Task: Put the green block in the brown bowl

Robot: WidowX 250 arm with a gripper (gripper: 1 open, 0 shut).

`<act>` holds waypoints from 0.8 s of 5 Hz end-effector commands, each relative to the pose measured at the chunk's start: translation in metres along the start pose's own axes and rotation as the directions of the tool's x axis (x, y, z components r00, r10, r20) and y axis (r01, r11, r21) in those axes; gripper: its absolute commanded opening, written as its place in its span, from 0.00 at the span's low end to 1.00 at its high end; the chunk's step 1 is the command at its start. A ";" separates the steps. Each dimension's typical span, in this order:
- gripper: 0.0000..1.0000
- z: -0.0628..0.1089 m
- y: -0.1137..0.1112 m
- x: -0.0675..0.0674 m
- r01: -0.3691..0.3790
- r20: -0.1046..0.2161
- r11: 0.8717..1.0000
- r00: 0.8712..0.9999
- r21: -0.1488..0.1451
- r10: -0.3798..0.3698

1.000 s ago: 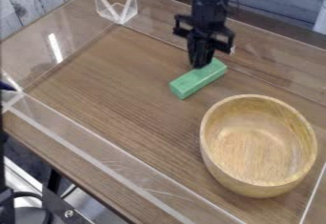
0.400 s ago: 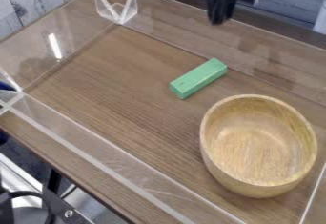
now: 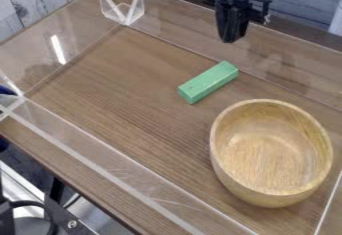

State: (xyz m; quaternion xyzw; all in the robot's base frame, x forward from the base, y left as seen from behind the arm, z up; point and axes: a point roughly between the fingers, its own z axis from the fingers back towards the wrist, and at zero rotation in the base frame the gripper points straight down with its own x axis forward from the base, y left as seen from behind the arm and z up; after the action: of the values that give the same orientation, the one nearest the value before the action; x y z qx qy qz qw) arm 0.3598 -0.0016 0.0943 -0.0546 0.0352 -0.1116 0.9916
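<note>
You have open wood tabletop [image 3: 120, 99] all around the green block [image 3: 209, 82], with a clear gap to the brown bowl [image 3: 273, 151]. Clear walls [image 3: 80, 144] fence the edges, though their height is hard to judge.

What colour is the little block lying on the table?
Light green. The green block shows clearly in the camera view, lying beside the brown bowl.

The green block [image 3: 209, 82] was plain light green; the brown bowl [image 3: 271, 151] pale tan, grained; the table [image 3: 107, 99] brown wood-grain; the gripper [image 3: 235, 29] black.
</note>
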 end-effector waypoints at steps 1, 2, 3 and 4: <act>1.00 0.005 0.000 0.004 0.014 0.041 1.000 0.999 -0.001 -0.014; 1.00 -0.001 0.003 0.010 0.016 0.029 1.000 0.999 0.018 -0.016; 1.00 -0.013 0.009 0.015 0.016 -0.001 0.999 1.000 0.037 -0.016; 1.00 -0.028 0.015 0.017 -0.018 -0.005 1.000 1.000 0.001 0.018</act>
State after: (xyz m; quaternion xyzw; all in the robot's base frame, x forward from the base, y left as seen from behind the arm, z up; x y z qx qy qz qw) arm 0.3668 0.0041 0.0404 -0.0585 0.0769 -0.1031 0.9900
